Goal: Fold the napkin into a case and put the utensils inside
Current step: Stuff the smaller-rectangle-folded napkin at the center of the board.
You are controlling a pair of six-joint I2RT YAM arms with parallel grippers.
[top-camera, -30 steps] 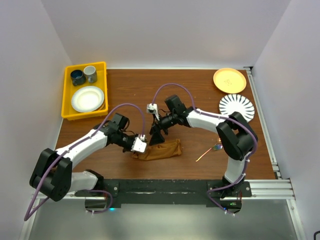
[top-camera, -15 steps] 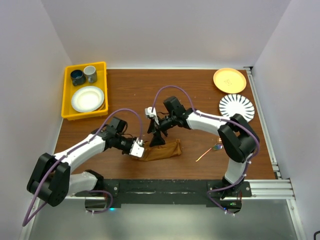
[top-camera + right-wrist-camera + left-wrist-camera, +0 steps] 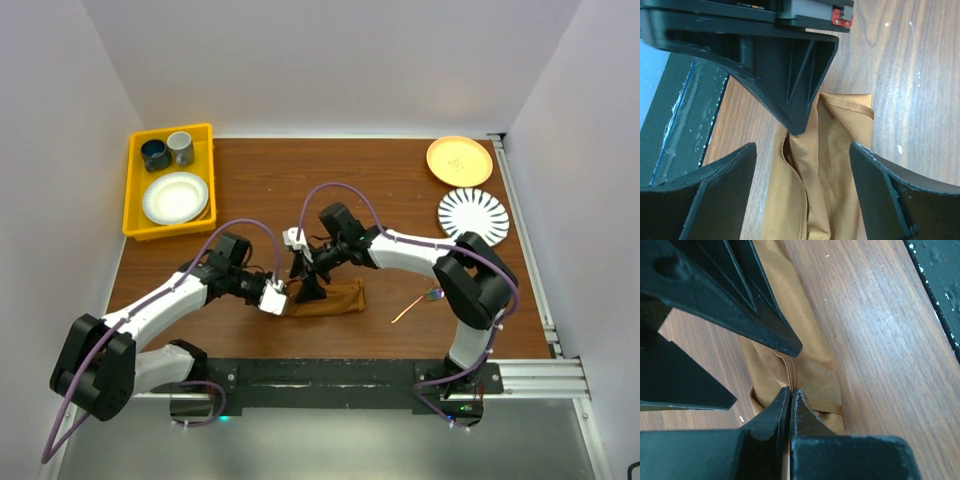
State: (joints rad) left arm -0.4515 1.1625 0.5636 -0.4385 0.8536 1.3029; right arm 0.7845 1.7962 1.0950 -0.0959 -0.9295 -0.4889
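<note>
The rust-brown napkin (image 3: 330, 299) lies folded into a narrow strip near the table's front edge. My left gripper (image 3: 277, 298) is at its left end, jaws shut, pinching the napkin's hem (image 3: 812, 377) at the very tips (image 3: 790, 390). My right gripper (image 3: 308, 286) hangs open just above the same end, one finger on each side of the napkin (image 3: 840, 165). Between them, the left gripper's tip (image 3: 795, 127) touches a loose fold. The utensils (image 3: 418, 302) lie on the wood to the right of the napkin, apart from both grippers.
A yellow bin (image 3: 135, 190) at the back left holds a white plate and two cups. An orange plate (image 3: 459, 160) and a striped white plate (image 3: 472, 214) sit at the back right. The black base rail (image 3: 330, 375) runs along the near edge.
The right gripper has moved left and down over the napkin's left end, its jaws narrowing a little. The left gripper has stayed shut and shifted slightly left.
</note>
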